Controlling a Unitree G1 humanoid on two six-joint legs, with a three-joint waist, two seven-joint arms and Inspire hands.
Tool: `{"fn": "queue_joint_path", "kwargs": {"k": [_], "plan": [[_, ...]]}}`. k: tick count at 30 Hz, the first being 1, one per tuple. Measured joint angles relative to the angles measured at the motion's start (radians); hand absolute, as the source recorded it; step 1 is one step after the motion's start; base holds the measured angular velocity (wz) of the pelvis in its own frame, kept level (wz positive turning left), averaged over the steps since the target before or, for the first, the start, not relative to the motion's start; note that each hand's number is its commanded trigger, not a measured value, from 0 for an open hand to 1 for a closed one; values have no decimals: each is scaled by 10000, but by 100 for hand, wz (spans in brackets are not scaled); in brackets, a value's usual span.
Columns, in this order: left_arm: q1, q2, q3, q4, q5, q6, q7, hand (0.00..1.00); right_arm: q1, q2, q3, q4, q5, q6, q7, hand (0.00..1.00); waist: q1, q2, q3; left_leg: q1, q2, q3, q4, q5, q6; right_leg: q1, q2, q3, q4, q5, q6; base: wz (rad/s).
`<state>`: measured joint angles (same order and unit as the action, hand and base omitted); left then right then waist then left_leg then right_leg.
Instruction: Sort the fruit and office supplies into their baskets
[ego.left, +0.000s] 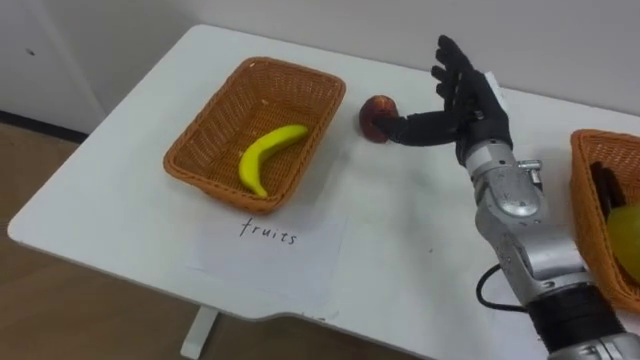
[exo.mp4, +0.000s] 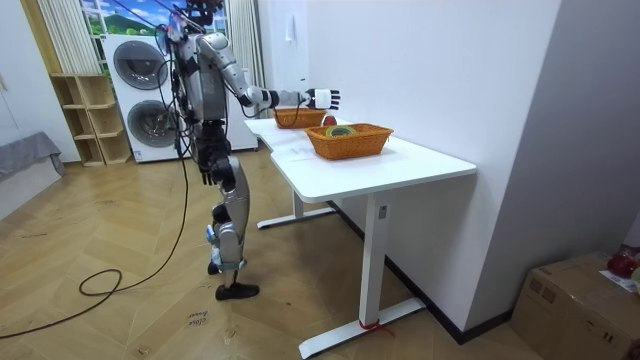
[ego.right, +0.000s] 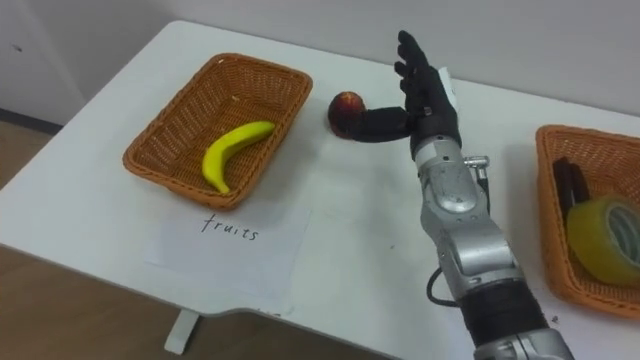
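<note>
The robot stands at the white table (ego.left: 400, 250), its right hand (ego.left: 472, 98) spread, fingers straight, thumb tip at the red apple (ego.left: 376, 117). The apple sits on the tabletop just beside the basket (ego.left: 196, 166) holding a banana (ego.left: 268, 155).

We're in what looks like a home, in a laundry corner of a living space. At the upper left of the room view, two front-loading washing machines (exo.mp4: 140, 95) sit stacked, with an open wooden shelf unit (exo.mp4: 85, 120) just beside them and a curtain (exo.mp4: 70, 30) hanging above. Wood parquet floor (exo.mp4: 120, 320) runs across the bottom of the frame. A white desk (exo.mp4: 400, 165) stands along the plain white wall in the middle, and a cardboard box (exo.mp4: 585, 300) sits at the lower right.
</note>
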<state>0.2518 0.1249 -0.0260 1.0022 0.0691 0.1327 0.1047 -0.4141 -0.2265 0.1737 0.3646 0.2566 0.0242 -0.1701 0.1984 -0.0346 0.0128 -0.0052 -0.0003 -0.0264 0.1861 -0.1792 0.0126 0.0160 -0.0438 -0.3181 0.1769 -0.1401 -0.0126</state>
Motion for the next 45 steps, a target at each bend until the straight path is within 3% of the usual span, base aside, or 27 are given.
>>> {"fn": "queue_joint_path", "kwargs": {"k": [8,12,21,45], "plan": [[-91,5,24,-3,6,-26,-89,0,-271,12,10,719,-673,-4,-188,0,48,-17,2,-260,15,-53,66,1,0,-199,-24,-132,-5,0,0,4],[-243,8,3,0,6,-33,-156,0,-737,13,11,1285,-1108,-11,-395,0,44,-71,4,-533,22,-30,166,3,1,-440,-43,-125,75,0,-1,0],[-285,100,-16,22,0,-103,-211,0,-761,14,15,1597,-1525,-11,-492,0,9,-261,48,-751,21,-31,261,3,2,-594,-61,-144,112,2,-3,0],[-589,264,-561,117,6,-91,-207,0,-779,71,13,2260,-1333,-17,-512,0,37,-275,63,-1092,35,-31,355,8,7,-870,-106,-286,182,7,-11,0]]}}
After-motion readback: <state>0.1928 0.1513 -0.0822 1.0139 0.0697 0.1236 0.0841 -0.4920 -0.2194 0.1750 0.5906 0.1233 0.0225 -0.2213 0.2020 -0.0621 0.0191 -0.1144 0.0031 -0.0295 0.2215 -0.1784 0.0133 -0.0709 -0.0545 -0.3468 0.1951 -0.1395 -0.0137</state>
